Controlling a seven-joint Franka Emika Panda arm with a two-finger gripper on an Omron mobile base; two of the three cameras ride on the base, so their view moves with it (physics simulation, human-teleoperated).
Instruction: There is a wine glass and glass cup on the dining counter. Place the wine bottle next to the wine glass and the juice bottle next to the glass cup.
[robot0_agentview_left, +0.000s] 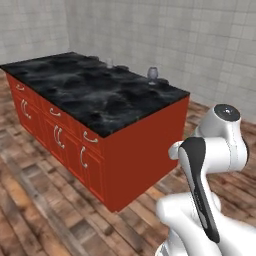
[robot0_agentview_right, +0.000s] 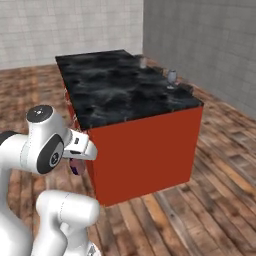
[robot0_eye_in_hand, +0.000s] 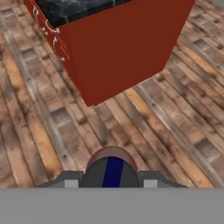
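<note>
The dining counter (robot0_agentview_left: 100, 95) (robot0_agentview_right: 120, 90) stands ahead, black marble on red cabinets, and its near corner shows in the hand view (robot0_eye_in_hand: 122, 48). The wine glass (robot0_agentview_left: 152, 75) (robot0_agentview_right: 172, 77) stands near its far right edge. The glass cup (robot0_agentview_left: 109, 63) (robot0_agentview_right: 143, 62) sits further back along that edge. My gripper (robot0_eye_in_hand: 111, 178) (robot0_agentview_right: 76, 161) hangs low over the floor, short of the counter's near corner. It is shut on the juice bottle (robot0_eye_in_hand: 111, 159) (robot0_agentview_right: 75, 167), a pink-red round body with a dark blue part facing the camera. The wine bottle is out of view.
Wooden plank floor (robot0_eye_in_hand: 175, 122) lies between me and the counter. Drawers with curved handles (robot0_agentview_left: 57, 135) line the counter's left side. Grey tiled walls (robot0_agentview_left: 200, 40) close the room behind and to the right.
</note>
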